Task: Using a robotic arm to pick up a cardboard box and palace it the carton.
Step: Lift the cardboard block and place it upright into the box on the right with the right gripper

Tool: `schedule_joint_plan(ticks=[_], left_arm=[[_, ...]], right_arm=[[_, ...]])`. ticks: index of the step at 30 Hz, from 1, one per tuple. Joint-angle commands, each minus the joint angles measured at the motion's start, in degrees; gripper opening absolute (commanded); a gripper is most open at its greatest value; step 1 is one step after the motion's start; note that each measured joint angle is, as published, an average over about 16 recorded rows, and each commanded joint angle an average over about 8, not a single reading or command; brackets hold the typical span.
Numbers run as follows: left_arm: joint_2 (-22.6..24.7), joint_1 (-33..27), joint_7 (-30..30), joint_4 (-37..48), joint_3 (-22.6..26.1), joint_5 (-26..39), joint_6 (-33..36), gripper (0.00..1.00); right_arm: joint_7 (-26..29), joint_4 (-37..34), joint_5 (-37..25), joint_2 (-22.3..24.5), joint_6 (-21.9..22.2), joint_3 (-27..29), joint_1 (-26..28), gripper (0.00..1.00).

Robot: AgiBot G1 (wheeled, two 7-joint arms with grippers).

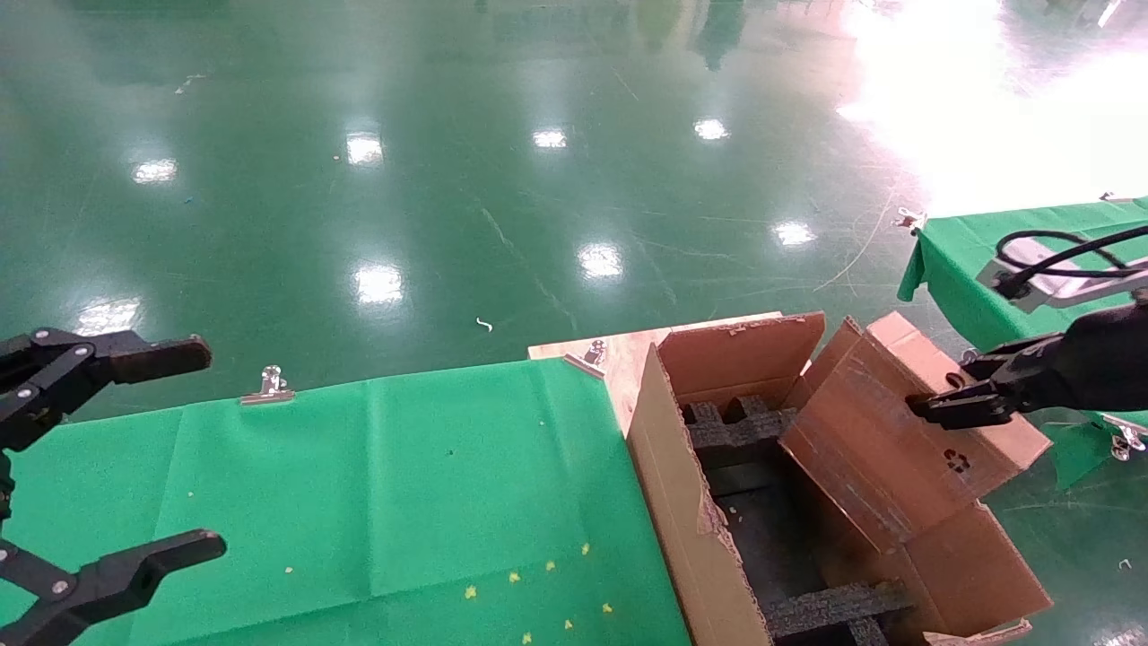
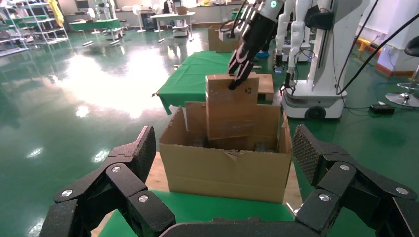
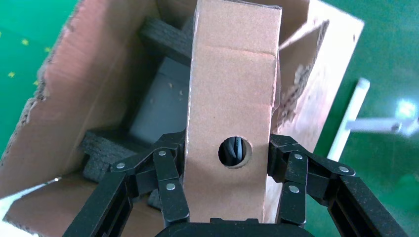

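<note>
Box [image 1: 883, 435], slim brown cardboard, clamped by its narrow upper edge between the fingers of the right gripper [image 1: 952, 408]. In the right wrist view the fingers [image 3: 170, 173] press both broad faces, either side of a round hole in the edge. Box hangs tilted, lower end dipping into the open carton [image 1: 682, 502]; upper part with the recycling mark stands above the rim. Black foam spacers [image 1: 731, 426] line the carton floor. Carton sits at the right end of the green-clothed table [image 1: 359, 502]. Left gripper [image 1: 152, 453] parked above the table's left side, fingers spread wide apart, holding nothing.
</note>
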Motion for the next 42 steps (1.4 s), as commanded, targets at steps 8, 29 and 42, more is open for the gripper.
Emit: schedule_joint_plan(ticks=[8, 29, 42], left_arm=[[0.0, 0.0, 0.0, 0.0, 0.0, 0.0, 0.0, 1.0], [0.0, 0.0, 0.01, 0.0, 0.01, -0.01, 0.0, 1.0], [-0.01, 0.0, 0.01, 0.0, 0.02, -0.01, -0.01, 1.0]], right_arm=[[19.14, 10.73, -9.46, -0.29, 4.56, -2.5, 0.21, 0.0], [45.43, 18.7, -20.1, -1.28, 12.76, -6.18, -4.72, 0.0], [46.64, 18.54, -22.23, -1.73, 17.37, -7.41, -7.91, 0.0]])
